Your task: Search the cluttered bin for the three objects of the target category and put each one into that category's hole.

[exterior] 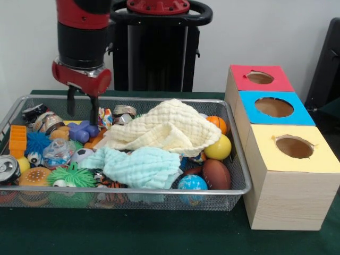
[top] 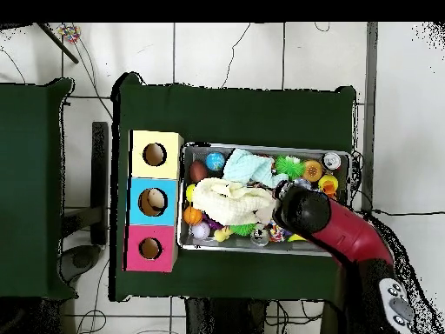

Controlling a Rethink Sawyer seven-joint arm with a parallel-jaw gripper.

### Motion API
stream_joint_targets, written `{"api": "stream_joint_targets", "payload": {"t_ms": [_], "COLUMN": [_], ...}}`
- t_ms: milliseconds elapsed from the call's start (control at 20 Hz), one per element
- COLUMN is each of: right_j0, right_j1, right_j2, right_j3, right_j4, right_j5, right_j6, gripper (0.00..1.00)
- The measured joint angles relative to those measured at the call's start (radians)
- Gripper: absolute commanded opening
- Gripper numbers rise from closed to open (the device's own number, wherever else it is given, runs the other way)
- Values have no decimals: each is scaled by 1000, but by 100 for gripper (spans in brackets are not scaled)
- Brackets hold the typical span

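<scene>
Gripper (exterior: 82, 110) is down in the far-left part of the bin (exterior: 159, 190), front view, fingers spread apart with nothing between them. Tips sit just above a blue toy (exterior: 81, 133), next to a patterned can lying on its side (exterior: 48, 122) — can't tell if either tip touches anything. Arm (exterior: 83, 26) comes straight down from the top of the picture; in the overhead view the arm (top: 339, 235) covers the gripper.

Bin is packed. Cream cloth (exterior: 164, 130) is heaped over the middle, mint cloth (exterior: 141, 166) lies in front of it, both covering whatever is underneath. Right end: yellow ball (exterior: 218, 148), small basketball (exterior: 217, 124), brown football (exterior: 216, 173), globe ball (exterior: 192, 184) against the near wall. Left end: soda can (exterior: 8, 169) at the near-left corner, orange block (exterior: 17, 140), blue spiky ball (exterior: 37, 142), green spiky ball (exterior: 74, 174), burger toy (exterior: 33, 178), soccer ball (exterior: 82, 154).

Three boxes stand in a row just right of the bin — yellow top (exterior: 292, 149) nearest the camera, blue top (exterior: 273, 108) in the middle, red top (exterior: 259, 78) farthest. The hole (exterior: 260, 77) in the red top is open, and well apart from the gripper, past the bin's opposite end.
</scene>
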State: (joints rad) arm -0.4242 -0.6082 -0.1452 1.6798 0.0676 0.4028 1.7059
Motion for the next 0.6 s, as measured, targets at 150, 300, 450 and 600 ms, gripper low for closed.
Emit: {"api": "stream_joint_targets", "payload": {"t_ms": [150, 300, 450, 600], "right_j0": [-35, -80, -113, -146], "right_j1": [-9, -17, -17, -17], "right_j2": [28, 72, 107, 143], "right_j3": [1, 3, 12, 31], "right_j4": [-27, -74, -107, -140], "right_j5": [0, 0, -1, -11], "right_j6": [0, 0, 0, 0], "gripper": [100, 100, 100, 100]}}
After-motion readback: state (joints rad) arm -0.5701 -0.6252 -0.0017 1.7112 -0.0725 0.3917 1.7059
